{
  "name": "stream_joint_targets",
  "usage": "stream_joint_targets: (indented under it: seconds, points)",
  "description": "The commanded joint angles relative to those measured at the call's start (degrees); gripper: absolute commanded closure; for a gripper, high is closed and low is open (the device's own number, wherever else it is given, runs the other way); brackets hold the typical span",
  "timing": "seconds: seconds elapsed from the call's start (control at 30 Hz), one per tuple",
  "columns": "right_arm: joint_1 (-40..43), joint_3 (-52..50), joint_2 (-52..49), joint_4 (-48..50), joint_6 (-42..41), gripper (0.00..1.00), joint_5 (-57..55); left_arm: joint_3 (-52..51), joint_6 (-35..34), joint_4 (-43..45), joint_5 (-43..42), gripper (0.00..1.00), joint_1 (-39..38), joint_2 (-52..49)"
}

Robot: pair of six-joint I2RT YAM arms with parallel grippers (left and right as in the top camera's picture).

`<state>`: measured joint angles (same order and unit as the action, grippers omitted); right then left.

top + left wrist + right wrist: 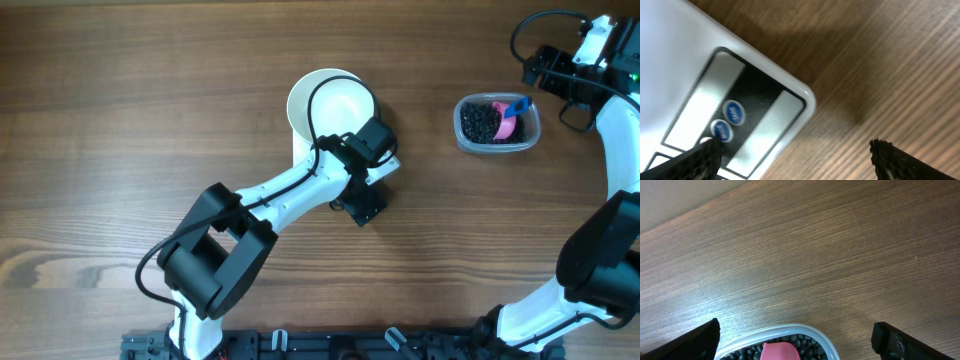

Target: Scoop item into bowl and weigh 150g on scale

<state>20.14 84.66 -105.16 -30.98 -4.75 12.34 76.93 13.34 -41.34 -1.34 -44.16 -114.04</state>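
Clear tub (460, 130) w/ pink scoop (507, 125), wood table (150, 100)

Round white bowl (335, 98) upright mid-table; white square scale (675, 55) flat nearby; shiny black beans (482, 122) loose in clear plastic tub (497, 149), well right.

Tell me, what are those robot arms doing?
The left pincer hangs open over the buttons of the scale, next to the white bowl, which looks empty. The right pincer hangs open above the clear tub of black beans, where a pink scoop lies. Neither holds anything, so no scooping has started yet.
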Motion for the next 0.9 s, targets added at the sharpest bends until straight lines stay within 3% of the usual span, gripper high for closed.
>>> stream_joint_targets:
  seconds: [0.0, 0.87]
  points:
    - [-0.2, -0.4, -1.4, 0.2, -0.6, 0.00, -0.7, -1.0, -0.9, 0.4, 1.1, 0.00, 0.9, -4.9]
    - [-0.2, -0.4, -1.4, 0.2, -0.7, 0.00, -0.7, -0.9, -3.5, 0.9, 4.9, 0.00, 0.9, -3.3]
